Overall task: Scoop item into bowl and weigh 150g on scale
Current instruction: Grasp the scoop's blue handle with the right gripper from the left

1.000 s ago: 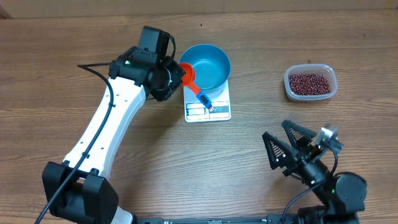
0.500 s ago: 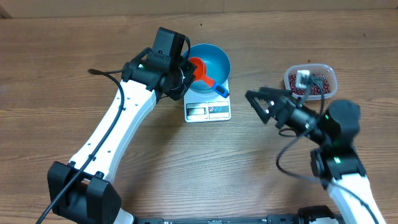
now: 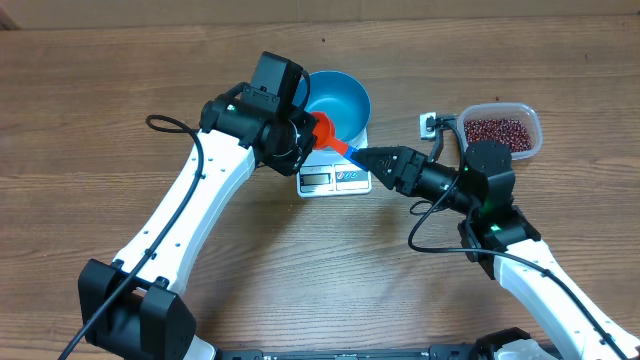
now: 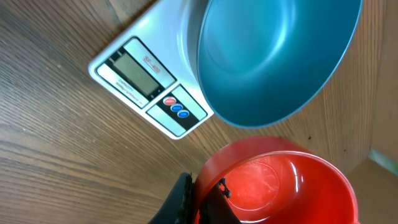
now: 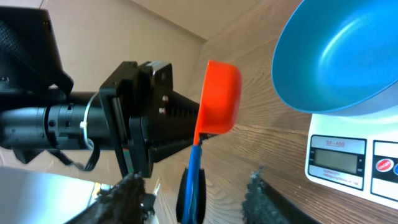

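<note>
Wooden table (image 3: 100, 80), SF-400 scale (image 5: 348, 158), left tool (image 3: 308, 135) holding scoop (image 4: 273, 180)

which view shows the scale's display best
Left wrist: the scale shows its whole display and three buttons, close up. Overhead shows it small under the bowl; right wrist cuts it off at the frame edge.

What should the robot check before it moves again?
1. Grip of left gripper on red scoop: ok.
2. Its blue handle between the right gripper fingers: ok.
3. Squeeze by right gripper on the handle: not ok, gaps both sides.
4. The bowl sits on the scale: ok.
5. Any beans in the bowl: not ok, they lie in the tub.
6. Zero on the scale's display: cannot tell.
</note>
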`<state>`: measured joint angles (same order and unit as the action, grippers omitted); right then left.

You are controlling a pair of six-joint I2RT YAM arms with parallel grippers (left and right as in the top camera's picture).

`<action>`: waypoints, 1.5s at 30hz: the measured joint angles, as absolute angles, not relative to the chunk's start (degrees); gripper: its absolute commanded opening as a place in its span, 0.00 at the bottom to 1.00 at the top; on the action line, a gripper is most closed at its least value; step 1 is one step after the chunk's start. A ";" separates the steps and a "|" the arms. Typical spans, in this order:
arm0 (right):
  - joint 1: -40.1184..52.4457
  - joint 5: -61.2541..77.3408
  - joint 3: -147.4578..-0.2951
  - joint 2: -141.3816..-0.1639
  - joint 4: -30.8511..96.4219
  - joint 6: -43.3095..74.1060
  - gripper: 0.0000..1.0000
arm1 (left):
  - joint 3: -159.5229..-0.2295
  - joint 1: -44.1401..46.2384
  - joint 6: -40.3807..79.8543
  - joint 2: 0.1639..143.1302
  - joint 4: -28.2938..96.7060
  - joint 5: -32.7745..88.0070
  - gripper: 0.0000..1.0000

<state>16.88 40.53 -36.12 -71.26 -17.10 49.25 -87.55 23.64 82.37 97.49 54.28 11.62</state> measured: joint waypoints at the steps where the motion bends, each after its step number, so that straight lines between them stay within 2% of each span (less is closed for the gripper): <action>1: 17.34 39.94 -36.12 -71.26 -17.12 49.58 0.52 | -87.55 23.86 82.39 97.49 54.24 11.79 0.04; 5: 19.51 37.89 -36.12 -71.26 -17.15 51.00 0.48 | -87.55 25.47 82.41 97.49 54.24 12.03 0.04; 10: 20.29 36.49 -36.12 -71.26 -17.15 52.45 0.34 | -87.55 26.68 82.41 97.49 54.24 12.01 0.04; 15: 20.29 35.75 -36.12 -71.26 -17.15 53.60 0.30 | -87.55 26.70 82.41 97.49 54.24 11.99 0.04; 28: 20.29 35.40 -36.12 -71.26 -16.67 54.06 0.04 | -87.55 26.70 82.41 97.47 54.24 12.03 0.05; 32: 20.29 35.11 -36.12 -71.26 -16.45 54.02 0.04 | -87.55 26.70 82.50 97.23 54.26 11.97 0.16; 34: 20.29 35.14 -36.12 -71.26 -16.45 54.04 0.04 | -87.55 26.70 82.48 97.19 54.22 11.99 0.25; 37: 20.29 35.09 -36.12 -71.26 -16.45 54.04 0.04 | -87.55 26.70 82.70 97.19 54.24 12.01 0.45; 39: 20.29 35.07 -36.12 -71.26 -16.43 54.04 0.04 | -87.55 26.70 82.54 97.19 54.24 11.97 0.63; 41: 20.29 34.70 -36.12 -71.26 -16.14 54.00 0.04 | -87.55 26.70 82.30 97.19 54.24 11.94 0.68; 45: 20.29 33.71 -36.12 -71.26 -14.26 53.98 0.04 | -87.55 26.52 79.24 97.19 53.67 11.29 0.68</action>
<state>20.29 33.71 -36.12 -71.26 -14.26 53.98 -87.55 26.52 79.24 97.19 53.67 11.29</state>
